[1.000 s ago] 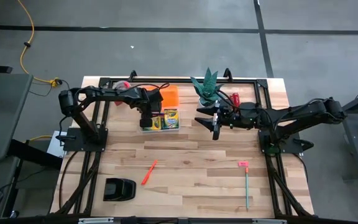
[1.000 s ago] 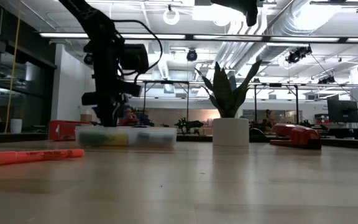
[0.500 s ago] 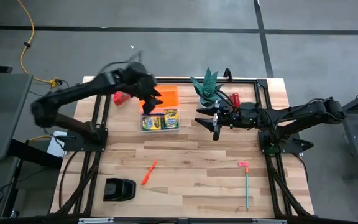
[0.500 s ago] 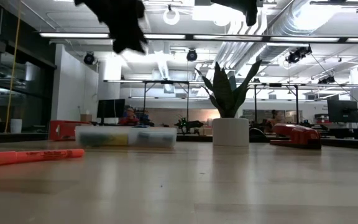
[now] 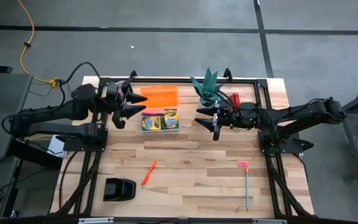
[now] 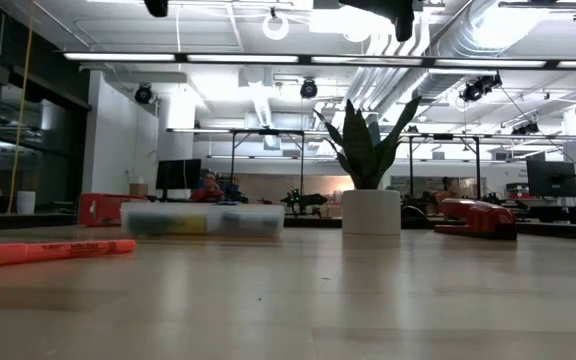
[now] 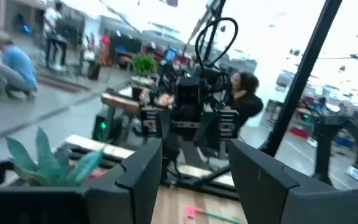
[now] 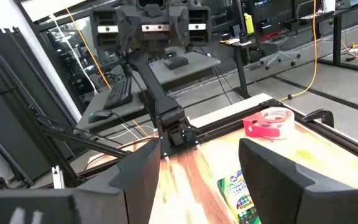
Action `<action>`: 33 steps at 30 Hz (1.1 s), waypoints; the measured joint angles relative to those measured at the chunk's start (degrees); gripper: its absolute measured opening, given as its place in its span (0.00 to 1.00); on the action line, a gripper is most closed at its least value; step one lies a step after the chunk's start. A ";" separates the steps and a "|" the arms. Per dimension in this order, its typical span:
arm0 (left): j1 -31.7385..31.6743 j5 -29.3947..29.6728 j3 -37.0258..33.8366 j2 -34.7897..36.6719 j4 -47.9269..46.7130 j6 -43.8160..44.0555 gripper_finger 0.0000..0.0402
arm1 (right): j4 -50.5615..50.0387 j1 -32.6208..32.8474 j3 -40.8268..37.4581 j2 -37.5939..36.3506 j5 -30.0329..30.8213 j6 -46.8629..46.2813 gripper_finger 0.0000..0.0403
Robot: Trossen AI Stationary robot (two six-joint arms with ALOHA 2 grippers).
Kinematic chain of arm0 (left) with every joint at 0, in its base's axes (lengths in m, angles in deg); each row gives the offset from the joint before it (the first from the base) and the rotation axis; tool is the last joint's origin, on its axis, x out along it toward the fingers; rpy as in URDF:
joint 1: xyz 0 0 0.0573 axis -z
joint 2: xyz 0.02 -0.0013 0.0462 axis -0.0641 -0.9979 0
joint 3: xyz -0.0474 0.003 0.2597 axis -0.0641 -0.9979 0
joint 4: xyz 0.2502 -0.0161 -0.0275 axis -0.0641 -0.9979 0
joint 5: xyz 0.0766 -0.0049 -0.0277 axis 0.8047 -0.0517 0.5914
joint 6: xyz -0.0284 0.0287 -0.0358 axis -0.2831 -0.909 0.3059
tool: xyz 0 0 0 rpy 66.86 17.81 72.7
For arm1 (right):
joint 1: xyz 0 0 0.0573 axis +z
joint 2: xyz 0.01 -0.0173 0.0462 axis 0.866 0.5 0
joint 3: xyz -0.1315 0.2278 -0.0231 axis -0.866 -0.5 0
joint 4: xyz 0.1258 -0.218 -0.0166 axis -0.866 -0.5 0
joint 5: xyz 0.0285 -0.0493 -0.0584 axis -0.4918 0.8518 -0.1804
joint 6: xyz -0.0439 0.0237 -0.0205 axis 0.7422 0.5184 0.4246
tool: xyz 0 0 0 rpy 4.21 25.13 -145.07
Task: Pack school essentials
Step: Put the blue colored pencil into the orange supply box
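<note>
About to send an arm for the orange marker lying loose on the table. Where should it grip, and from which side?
Grip the orange marker at mid-length, coming straight down from above. It lies flat and diagonal on bare wood, so turn the fingers across its thin axis. Nothing crowds it; the black object sits clear.

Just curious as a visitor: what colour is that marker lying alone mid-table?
Orange-red. The marker shows best in the high view, lying on the wood.

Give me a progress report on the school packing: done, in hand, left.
Done: two crayon boxes lie in the clear case, beside its orange lid.
In hand: nothing; the left gripper hangs open beside the case, the right gripper open near the plant.
Left: the orange marker, teal pencil and pink eraser lie loose on the table.
</note>
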 joint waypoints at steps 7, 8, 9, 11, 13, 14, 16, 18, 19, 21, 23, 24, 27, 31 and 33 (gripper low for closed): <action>2.76 5.47 -1.72 1.62 1.11 -5.67 0.43 | 0.98 0.00 0.00 0.00 -0.34 1.78 0.52; 2.82 5.48 -1.72 1.54 1.14 -6.11 0.43 | 1.29 0.00 0.00 0.00 -0.62 2.21 0.52; 2.83 5.48 -1.72 1.49 1.08 -6.40 0.43 | 1.68 0.00 0.00 0.00 -0.73 2.65 0.52; 2.83 5.48 -1.72 1.49 1.10 -6.53 0.43 | 1.82 0.00 0.02 0.00 -1.23 3.10 0.52; 2.83 5.48 -1.72 1.49 1.10 -6.54 0.43 | 1.75 0.00 0.02 0.00 -1.40 3.05 0.52; 2.83 5.48 -1.72 1.49 1.10 -6.54 0.43 | 1.77 0.00 0.02 0.00 -1.42 3.05 0.52; 2.83 5.48 -1.72 1.49 1.11 -6.54 0.43 | 1.77 0.00 0.02 0.00 -1.47 2.99 0.52; 2.83 5.48 -1.72 1.49 1.10 -6.54 0.43 | 2.01 0.00 0.02 0.00 -1.50 1.94 0.52; 2.83 5.50 -1.72 1.49 1.10 -6.54 0.43 | 2.19 0.00 0.02 0.00 -1.52 1.19 0.52; 2.80 5.48 -1.72 1.49 1.12 -6.54 0.43 | 2.40 0.00 0.02 0.00 -1.55 -1.95 0.52; 2.80 5.48 -1.72 1.49 1.10 -6.54 0.43 | 2.36 0.00 0.02 0.00 -2.24 -7.57 0.52; 2.80 5.48 -1.72 1.49 1.12 -6.54 0.43 | 1.84 0.00 0.02 0.00 -3.30 -10.96 0.52; 2.80 5.48 -1.72 1.49 1.10 -6.37 0.43 | -4.21 1.36 0.09 0.00 -8.46 -19.95 0.52; 2.80 6.38 -1.72 1.49 1.10 -6.35 0.43 | -21.28 8.11 0.09 0.07 -12.87 -30.99 0.52; 2.80 6.92 -1.72 1.49 1.10 -6.50 0.43 | -31.43 12.84 0.09 0.66 -12.67 -38.61 0.52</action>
